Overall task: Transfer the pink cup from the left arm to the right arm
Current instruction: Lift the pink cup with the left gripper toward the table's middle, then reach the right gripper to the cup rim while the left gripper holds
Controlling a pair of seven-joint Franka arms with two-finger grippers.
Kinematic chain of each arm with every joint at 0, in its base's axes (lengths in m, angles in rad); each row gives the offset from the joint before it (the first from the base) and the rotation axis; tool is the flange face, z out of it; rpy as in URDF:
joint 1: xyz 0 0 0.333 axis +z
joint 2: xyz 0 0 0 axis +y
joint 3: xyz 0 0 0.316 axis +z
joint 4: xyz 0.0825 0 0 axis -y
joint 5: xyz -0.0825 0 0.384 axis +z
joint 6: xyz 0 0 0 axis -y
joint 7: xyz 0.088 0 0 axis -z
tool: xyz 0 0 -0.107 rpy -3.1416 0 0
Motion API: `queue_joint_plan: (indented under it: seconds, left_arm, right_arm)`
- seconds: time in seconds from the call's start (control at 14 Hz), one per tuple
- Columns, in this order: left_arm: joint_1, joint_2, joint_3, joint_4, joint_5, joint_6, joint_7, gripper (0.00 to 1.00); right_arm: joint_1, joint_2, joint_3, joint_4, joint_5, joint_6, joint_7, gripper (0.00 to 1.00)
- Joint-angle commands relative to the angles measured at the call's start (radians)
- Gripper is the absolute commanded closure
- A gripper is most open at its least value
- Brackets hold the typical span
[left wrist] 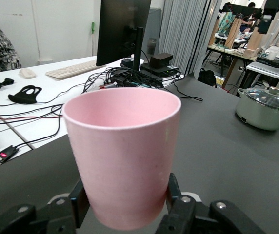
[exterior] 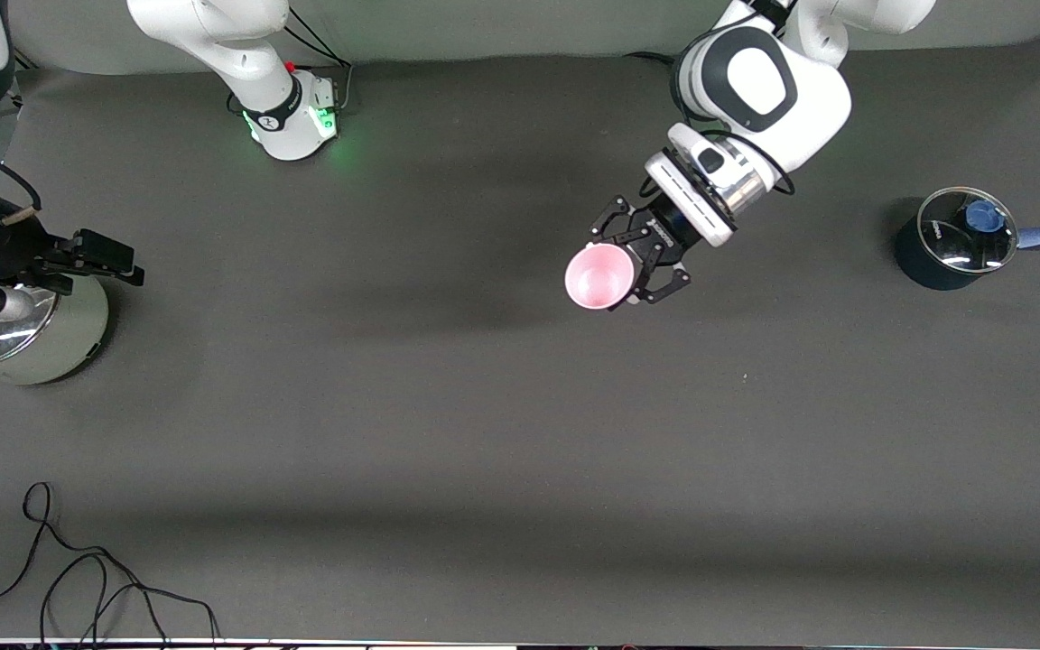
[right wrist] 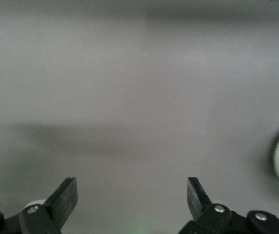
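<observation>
The pink cup [exterior: 598, 276] is held in the air over the middle of the dark table mat [exterior: 484, 406], toward the left arm's end. My left gripper [exterior: 621, 269] is shut on the cup's lower part, and the cup's open mouth shows to the front camera. In the left wrist view the cup [left wrist: 122, 151] fills the middle, with the left gripper [left wrist: 126, 195] clamped on both sides near its base. My right gripper [exterior: 125, 262] is open and empty at the right arm's end of the table, over the edge of a pale green pot. In the right wrist view the right gripper [right wrist: 131, 190] stands wide apart over bare mat.
A pale green pot [exterior: 60, 338] with a glass lid stands at the right arm's end and also shows in the left wrist view [left wrist: 264, 107]. A dark blue pot [exterior: 949, 244] with a glass lid and blue handle stands at the left arm's end. Black cable [exterior: 78, 578] lies near the front edge.
</observation>
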Motion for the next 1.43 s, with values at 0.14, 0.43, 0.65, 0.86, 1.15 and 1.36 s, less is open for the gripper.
queue_joint_plan:
  seconds: [0.14,0.43,0.65,0.86,1.15,1.36]
  left_arm:
    - [-0.05,0.058,0.018,0.078,-0.022,0.034,0.007,0.72]
    - [-0.05,0.069,0.018,0.088,-0.022,0.034,0.007,0.72]
    - [-0.05,0.069,0.018,0.088,-0.022,0.034,0.007,0.72]
    - [-0.05,0.072,0.018,0.091,-0.022,0.035,0.007,0.72]
    - [-0.05,0.076,0.019,0.091,-0.022,0.035,0.008,0.72]
    - [-0.048,0.082,0.019,0.097,-0.02,0.035,0.009,0.73]
  right_arm:
    - [0.124,0.012,-0.004,0.1,0.175,-0.018,0.349,0.0]
    - [0.29,0.127,-0.004,0.238,0.172,0.014,0.649,0.0]
    - [0.374,0.199,-0.004,0.309,0.169,0.1,0.851,0.0]
    - [0.437,0.235,-0.004,0.315,0.172,0.252,1.027,0.0]
    - [0.531,0.278,-0.006,0.318,0.158,0.392,1.252,0.0]
    - [0.621,0.331,-0.007,0.341,0.063,0.439,1.43,0.01]
